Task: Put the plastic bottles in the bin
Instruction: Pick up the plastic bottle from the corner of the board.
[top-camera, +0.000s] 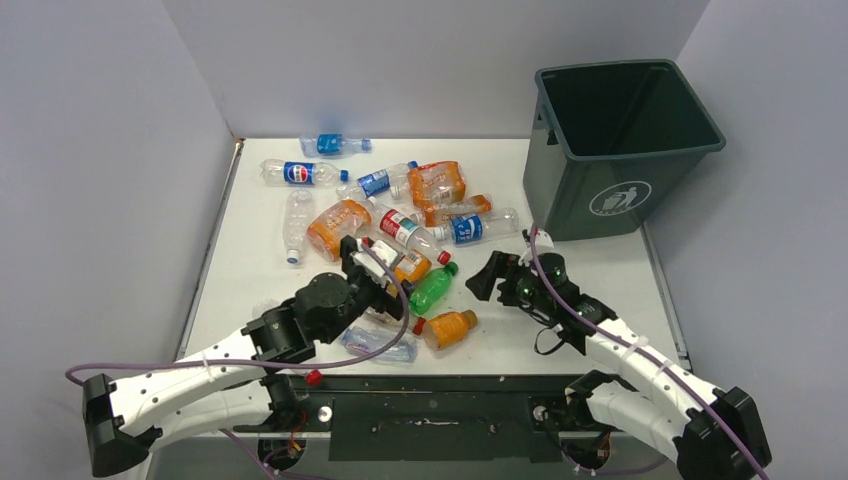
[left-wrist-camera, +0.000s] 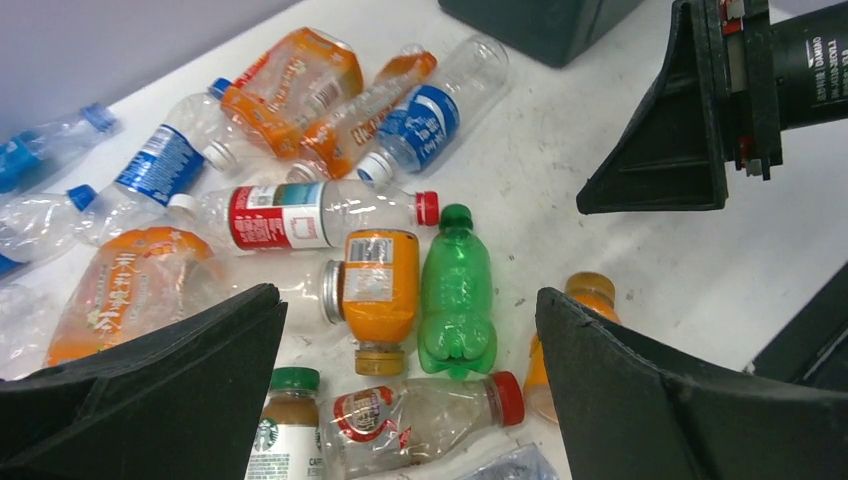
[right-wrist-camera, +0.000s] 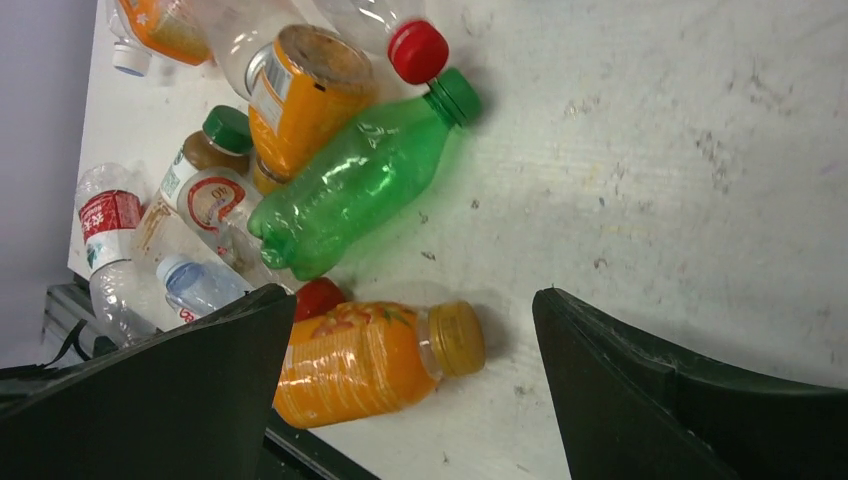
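My left hand hangs wide open over the near side of the heap of plastic bottles and holds nothing. In my left wrist view the two fingers of that hand frame a green bottle and a short orange bottle. They lie side by side and touching, with their caps pointing opposite ways. A clear red-labelled bottle lies crosswise just beyond them.

My right hand is also spread wide and empty. It sits low over the table, between the heap and the bin. From my right wrist, the gap between those fingers looks onto an orange-capped bottle lying on its side close to one finger. The green bottle lies just past it.

The rest of the bottles are scattered on their sides across the middle and far left of the table, several of them crushed. The bin stands upright at the far right corner, with a clear blue-labelled bottle lying near its front left edge.
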